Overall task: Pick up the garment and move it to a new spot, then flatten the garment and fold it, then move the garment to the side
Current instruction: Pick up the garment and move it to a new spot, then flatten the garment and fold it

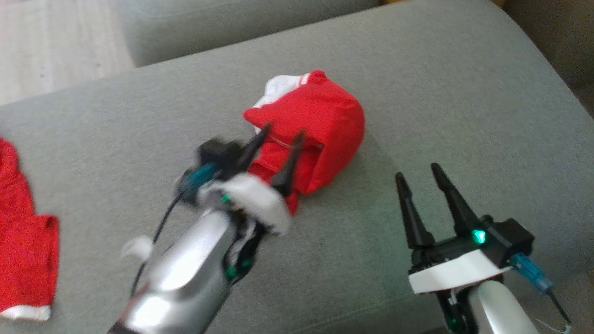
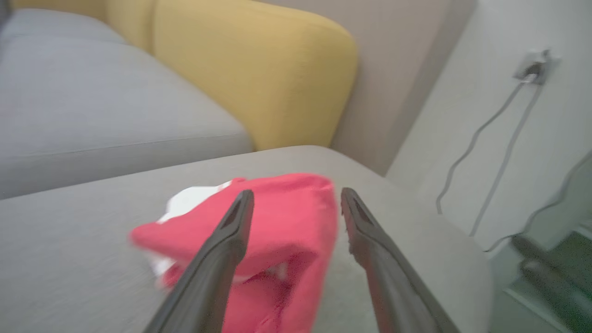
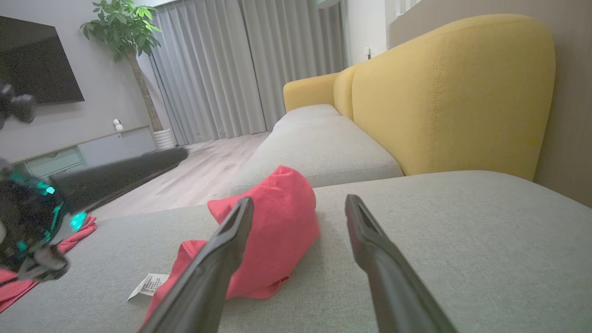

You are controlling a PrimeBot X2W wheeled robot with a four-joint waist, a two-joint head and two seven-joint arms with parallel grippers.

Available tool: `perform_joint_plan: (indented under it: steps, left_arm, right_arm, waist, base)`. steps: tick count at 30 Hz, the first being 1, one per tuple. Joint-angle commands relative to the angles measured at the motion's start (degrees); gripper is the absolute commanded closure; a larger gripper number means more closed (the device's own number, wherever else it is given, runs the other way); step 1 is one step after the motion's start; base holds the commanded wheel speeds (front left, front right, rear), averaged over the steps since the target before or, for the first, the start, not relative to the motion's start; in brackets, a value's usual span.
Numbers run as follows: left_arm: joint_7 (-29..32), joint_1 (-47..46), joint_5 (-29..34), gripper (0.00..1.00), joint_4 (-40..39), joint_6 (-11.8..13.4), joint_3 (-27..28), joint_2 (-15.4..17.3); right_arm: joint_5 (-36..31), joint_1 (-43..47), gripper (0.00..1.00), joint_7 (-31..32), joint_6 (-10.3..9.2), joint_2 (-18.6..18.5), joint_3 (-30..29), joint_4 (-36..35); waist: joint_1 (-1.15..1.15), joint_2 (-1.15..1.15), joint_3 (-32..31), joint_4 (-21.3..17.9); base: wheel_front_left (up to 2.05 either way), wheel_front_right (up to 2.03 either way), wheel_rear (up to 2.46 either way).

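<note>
The left gripper point(image 1: 284, 131) is smeared with blur in the head view and covers the garment's point(image 1: 320, 116) near edge, so whether it touches the cloth cannot be told. In the left wrist view the garment is blurred too and runs off the bottom edge. A second red cloth point(image 1: 23, 241) is cut by the head view's left edge, and the label's point(image 3: 149, 284) print is too small to read.
</note>
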Motion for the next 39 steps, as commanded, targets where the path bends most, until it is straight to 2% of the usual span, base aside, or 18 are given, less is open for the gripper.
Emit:
perform_joint_plan:
  steps: [1, 4, 10, 15, 20, 31, 39]
  left_arm:
    - [-0.67, -0.43, 0.41, 0.00, -2.68, 1.05, 3.50, 2.02]
    - [-0.69, 5.56, 1.63, 0.00, -7.24, 3.90, 7.47, 4.09]
    - [-0.70, 15.65, 3.67, 0.00, -12.54, 5.89, 13.56, 6.42]
    - [-0.70, 21.50, 8.37, 0.00, -14.96, 7.08, 17.17, 6.91]
    - [-0.70, 26.73, 12.97, 0.00, -16.06, 7.90, 20.94, 6.25]
    - [-0.71, 32.74, 20.39, 0.00, -17.41, 4.53, 30.00, 1.93]
    - [-0.71, 34.08, 23.65, 0.00, -16.82, 1.43, 33.91, -0.36]
  right_arm:
    - [-0.59, -0.24, 0.00, -0.62, -0.04, 0.42, 0.63, -1.73]
    - [-2.19, 0.75, 0.00, -0.62, -0.04, 0.15, -0.81, -1.47]
    - [-3.12, 2.37, 0.00, -0.62, -0.04, -0.62, -3.32, -0.71]
    - [-3.11, 3.17, 0.00, -0.62, -0.04, -1.12, -5.41, 0.74]
    - [-3.01, 3.41, 0.00, -0.62, -0.04, -1.12, -6.45, 2.41]
    - [-3.39, 4.12, 0.00, -0.62, -0.04, -0.86, -8.29, 5.22]
    - [-3.58, 4.06, 0.00, -0.62, -0.04, -0.76, -8.42, 5.73]
  waist:
    - [0.00, 0.00, -1.18, 1.74]
    - [0.00, 0.00, -2.05, 3.88]
    - [0.00, 0.00, -3.27, 8.41]
    - [0.00, 0.00, -3.79, 11.95]
    - [0.00, 0.00, -4.10, 13.77]
    - [0.00, 0.00, -4.53, 14.63]
    - [0.00, 0.00, -5.04, 14.36]
  base:
    - [0.00, 0.00, 0.00]
    - [0.00, 0.00, 0.00]
    - [0.00, 0.00, 0.00]
    - [0.00, 0.00, 0.00]
    - [0.00, 0.00, 0.00]
    - [0.00, 0.00, 0.00]
    - [0.00, 0.00, 0.00]
